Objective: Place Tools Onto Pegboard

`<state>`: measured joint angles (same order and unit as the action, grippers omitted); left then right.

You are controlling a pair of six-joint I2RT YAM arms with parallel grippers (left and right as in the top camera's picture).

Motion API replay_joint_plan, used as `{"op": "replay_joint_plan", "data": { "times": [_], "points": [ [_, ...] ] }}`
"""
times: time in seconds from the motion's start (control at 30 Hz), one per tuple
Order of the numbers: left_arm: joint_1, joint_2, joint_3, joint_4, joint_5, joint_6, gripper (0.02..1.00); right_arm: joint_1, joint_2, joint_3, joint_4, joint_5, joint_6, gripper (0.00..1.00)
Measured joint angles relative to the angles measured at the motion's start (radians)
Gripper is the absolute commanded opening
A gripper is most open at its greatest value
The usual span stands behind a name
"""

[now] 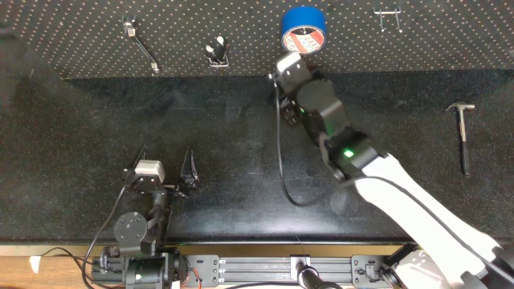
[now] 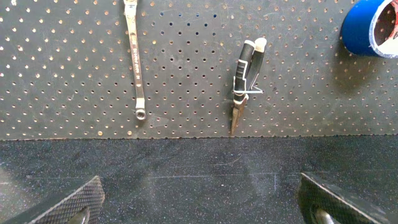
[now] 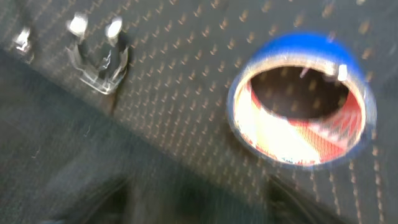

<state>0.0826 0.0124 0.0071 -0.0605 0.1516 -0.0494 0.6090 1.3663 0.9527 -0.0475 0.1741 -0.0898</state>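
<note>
Blue tape roll (image 1: 303, 30) on pegboard (image 1: 80, 40), alongside pliers (image 1: 216, 52) and wrench (image 1: 142, 46). Hammer (image 1: 462, 136) on counter (image 1: 225, 144). Left pincer (image 1: 165, 167) spread, empty; right pincer (image 1: 285, 69) parted near tape roll.

black worktop (image 1: 201, 120) — dark rail (image 1: 241, 265) along its front edge

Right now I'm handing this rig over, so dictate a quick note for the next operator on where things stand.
Left claw: open, empty, low over the black mat, facing the perforated pegboard.
Right claw: open, empty, just below the blue roll of tape.
Done: silver wrench, black-handled pliers and the tape hang on the pegboard.
Left: black-handled hammer lies on the mat at the right; a bare metal hook near the pegboard's right end looks meant for it.
</note>
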Motion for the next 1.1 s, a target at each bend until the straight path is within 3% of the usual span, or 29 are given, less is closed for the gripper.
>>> {"op": "replay_joint_plan", "data": {
  "times": [0.13, 0.2, 0.27, 0.37, 0.43, 0.6, 0.8, 1.1],
  "points": [
    [0.0, 0.0, 0.0, 0.0, 0.0, 0.0, 0.996, -0.057, -0.154, 0.004, -0.32, -0.175, 0.076, 0.996],
    [0.0, 0.0, 0.0, 0.0, 0.0, 0.0, 0.996, -0.179, -0.21, 0.006, -0.497, -0.31, 0.132, 0.996],
    [0.0, 0.0, 0.0, 0.0, 0.0, 0.0, 0.996, -0.293, -0.226, 0.008, -0.644, -0.388, 0.154, 0.998],
    [0.0, 0.0, 0.0, 0.0, 0.0, 0.0, 0.996, -0.509, -0.227, 0.001, -0.829, -0.441, 0.129, 0.998],
    [0.0, 0.0, 0.0, 0.0, 0.0, 0.0, 0.996, -0.65, -0.228, 0.0, -0.895, -0.46, 0.046, 1.0],
    [0.0, 0.0, 0.0, 0.0, 0.0, 0.0, 0.996, -0.889, -0.215, 0.0, -0.94, -0.423, -0.141, 1.0],
    [0.0, 0.0, 0.0, 0.0, 0.0, 0.0, 0.996, -1.022, -0.093, 0.0, -0.921, -0.289, -0.203, 1.0],
    [0.0, 0.0, 0.0, 0.0, 0.0, 0.0, 0.996, -1.218, 0.072, 0.0, -0.807, -0.25, -0.328, 1.0]
  ]
}}
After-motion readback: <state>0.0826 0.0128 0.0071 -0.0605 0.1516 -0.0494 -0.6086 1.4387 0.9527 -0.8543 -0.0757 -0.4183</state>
